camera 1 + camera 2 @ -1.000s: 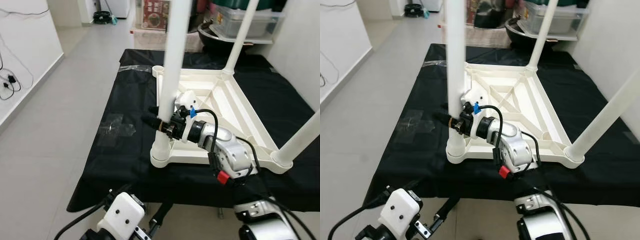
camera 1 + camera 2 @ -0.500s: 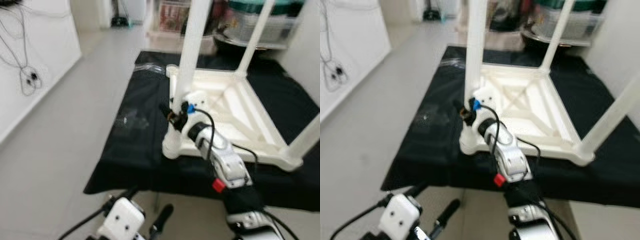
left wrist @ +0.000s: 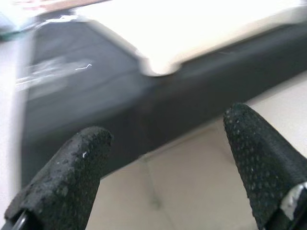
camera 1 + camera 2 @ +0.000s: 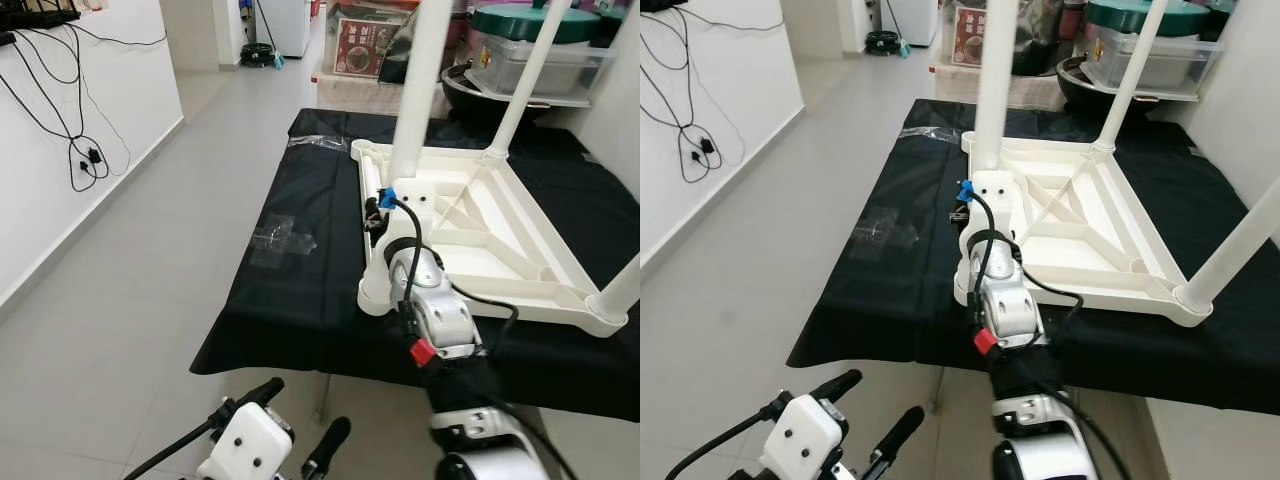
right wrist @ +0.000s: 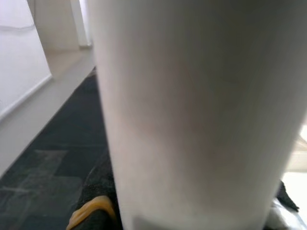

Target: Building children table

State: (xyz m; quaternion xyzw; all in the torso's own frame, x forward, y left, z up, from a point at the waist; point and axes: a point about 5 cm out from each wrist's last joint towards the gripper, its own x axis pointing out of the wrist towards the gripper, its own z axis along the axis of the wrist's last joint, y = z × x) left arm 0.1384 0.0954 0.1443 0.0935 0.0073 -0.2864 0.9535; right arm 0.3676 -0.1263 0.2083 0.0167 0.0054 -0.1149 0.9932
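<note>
No text or label can be read.

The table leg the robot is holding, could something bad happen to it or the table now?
Maybe. The right gripper is against the near white leg, which stands tall in its corner socket; a sideways push might tilt it or work it loose. The upside-down tabletop lies on a black cloth close to the near edge, so a pull could drag it towards the floor. One far corner socket has no leg in it, so the table isn't finished.
</note>
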